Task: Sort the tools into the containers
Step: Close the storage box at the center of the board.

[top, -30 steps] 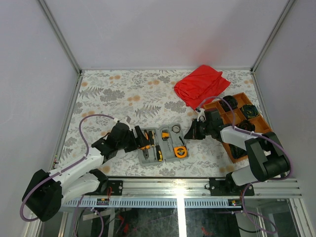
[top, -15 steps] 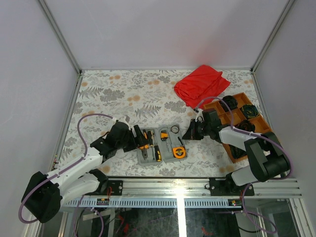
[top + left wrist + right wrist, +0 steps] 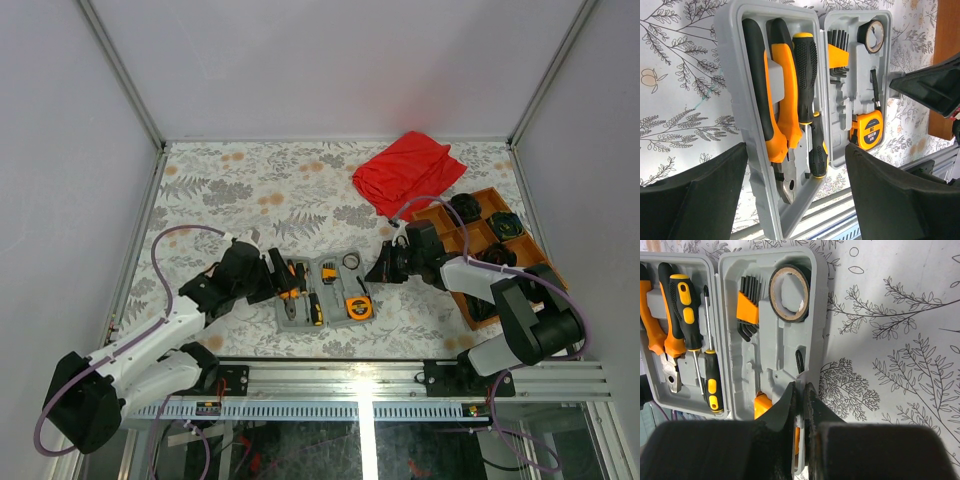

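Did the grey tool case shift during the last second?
Yes: the grey case slid slightly left, away from the orange divided tray.

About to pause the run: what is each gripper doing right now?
Left gripper: open, holding nothing.
Right gripper: shut, pinching the rim of the grey case.

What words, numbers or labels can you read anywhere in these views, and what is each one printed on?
Tape measure: a dark label with pale print on its orange face, too blurred to read.
Pliers, screwdrivers, grey case: no print shows on them.
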Robot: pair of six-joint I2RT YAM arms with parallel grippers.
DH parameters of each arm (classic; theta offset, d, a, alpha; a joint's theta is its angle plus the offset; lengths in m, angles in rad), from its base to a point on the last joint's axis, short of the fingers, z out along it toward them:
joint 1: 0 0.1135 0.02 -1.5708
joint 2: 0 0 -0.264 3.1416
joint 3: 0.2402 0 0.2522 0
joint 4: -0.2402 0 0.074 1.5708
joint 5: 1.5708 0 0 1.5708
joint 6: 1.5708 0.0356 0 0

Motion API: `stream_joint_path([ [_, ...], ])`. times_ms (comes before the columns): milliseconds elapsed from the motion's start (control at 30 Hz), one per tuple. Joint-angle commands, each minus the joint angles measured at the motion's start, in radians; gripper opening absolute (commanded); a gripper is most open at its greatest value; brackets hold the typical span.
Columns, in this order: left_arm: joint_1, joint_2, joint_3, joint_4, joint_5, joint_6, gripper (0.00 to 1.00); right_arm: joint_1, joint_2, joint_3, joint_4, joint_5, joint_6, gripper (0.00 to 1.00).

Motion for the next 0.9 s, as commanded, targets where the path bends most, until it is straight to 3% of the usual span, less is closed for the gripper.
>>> stream_joint_path([
  [0, -0.029, 0.001, 0.080, 0.212, 0.110, -0.041, 0.75, 0.079, 0.042, -0.029, 0.021, -0.089, 0.047, 0.00],
  [867, -0.129, 0.131, 0.224, 0.226, 0.087, -0.035, 0.75, 0.089, 0.034, -0.076, 0.130, -0.021, 0.130, 0.00],
])
